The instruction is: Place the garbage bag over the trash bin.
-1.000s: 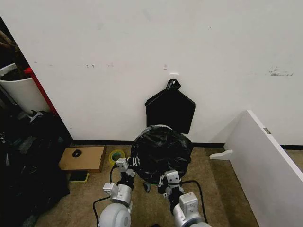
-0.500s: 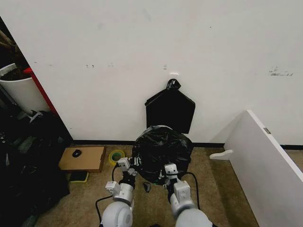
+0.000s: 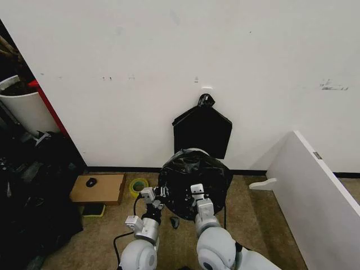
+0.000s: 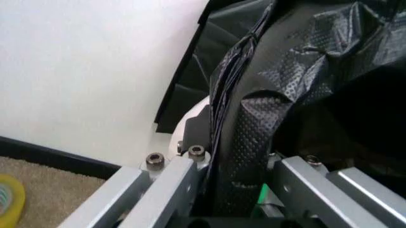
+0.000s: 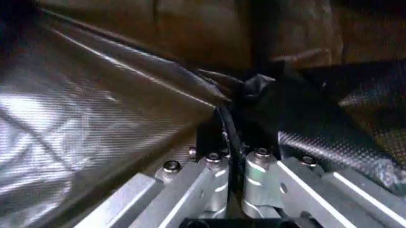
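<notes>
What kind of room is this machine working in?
Probably a storage corner or back room, not a tidy home. The floor is plain carpet under a bare, scuffed white wall; a white board leans at one side, and a cardboard box, a tape roll and dark clutter sit along the wall.

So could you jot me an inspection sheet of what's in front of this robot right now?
Surface: tan carpet floor against a white wall.
Job's things: black garbage bag draped over the trash bin, whose white side peeks out under the plastic.
Clutter: black knotted bundle behind the bin, cardboard box with a small dark object on it, roll of yellow tape.
Grippers: left claw pinches the bag film at its left edge, right claw over the middle.
Cables: black cable by the left arm.
Surroundings: taller white bin and dark bags to the left, white panel leaning to the right.
</notes>
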`<state>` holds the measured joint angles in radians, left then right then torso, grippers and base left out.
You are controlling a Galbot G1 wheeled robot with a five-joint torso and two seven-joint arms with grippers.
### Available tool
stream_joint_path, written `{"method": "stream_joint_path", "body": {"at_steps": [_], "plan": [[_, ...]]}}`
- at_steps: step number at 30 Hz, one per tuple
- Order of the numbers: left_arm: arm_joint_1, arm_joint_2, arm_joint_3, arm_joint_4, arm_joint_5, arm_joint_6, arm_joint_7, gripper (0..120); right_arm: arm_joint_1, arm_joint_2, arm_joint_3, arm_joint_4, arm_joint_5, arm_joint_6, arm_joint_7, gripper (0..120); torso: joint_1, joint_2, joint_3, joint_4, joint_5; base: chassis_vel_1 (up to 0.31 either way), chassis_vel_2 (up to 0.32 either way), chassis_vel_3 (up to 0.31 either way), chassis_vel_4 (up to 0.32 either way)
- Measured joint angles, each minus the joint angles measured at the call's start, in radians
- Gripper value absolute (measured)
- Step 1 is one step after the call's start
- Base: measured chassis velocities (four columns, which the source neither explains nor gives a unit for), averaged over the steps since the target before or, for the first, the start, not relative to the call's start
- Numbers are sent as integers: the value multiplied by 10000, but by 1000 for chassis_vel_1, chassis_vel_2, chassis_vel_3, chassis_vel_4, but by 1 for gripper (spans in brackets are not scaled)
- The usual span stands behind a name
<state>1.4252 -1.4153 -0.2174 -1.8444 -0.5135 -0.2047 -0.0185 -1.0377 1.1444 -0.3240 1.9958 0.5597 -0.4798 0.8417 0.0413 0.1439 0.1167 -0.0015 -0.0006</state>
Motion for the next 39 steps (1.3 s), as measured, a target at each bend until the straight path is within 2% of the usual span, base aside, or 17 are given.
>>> {"method": "stream_joint_path", "body": {"at_steps": [16, 39], "plan": [[171, 96, 46, -153, 120, -76, 37, 0, 653, 461, 167, -1267, 375, -523, 161, 0, 0, 0, -1, 1, 0, 0, 0, 0, 0], [456, 381, 87, -501, 87, -166, 196, 0, 1665, 1302, 385, -3423, 432, -552, 76, 0, 0, 0, 0, 1, 0, 0, 0, 0, 0]]}}
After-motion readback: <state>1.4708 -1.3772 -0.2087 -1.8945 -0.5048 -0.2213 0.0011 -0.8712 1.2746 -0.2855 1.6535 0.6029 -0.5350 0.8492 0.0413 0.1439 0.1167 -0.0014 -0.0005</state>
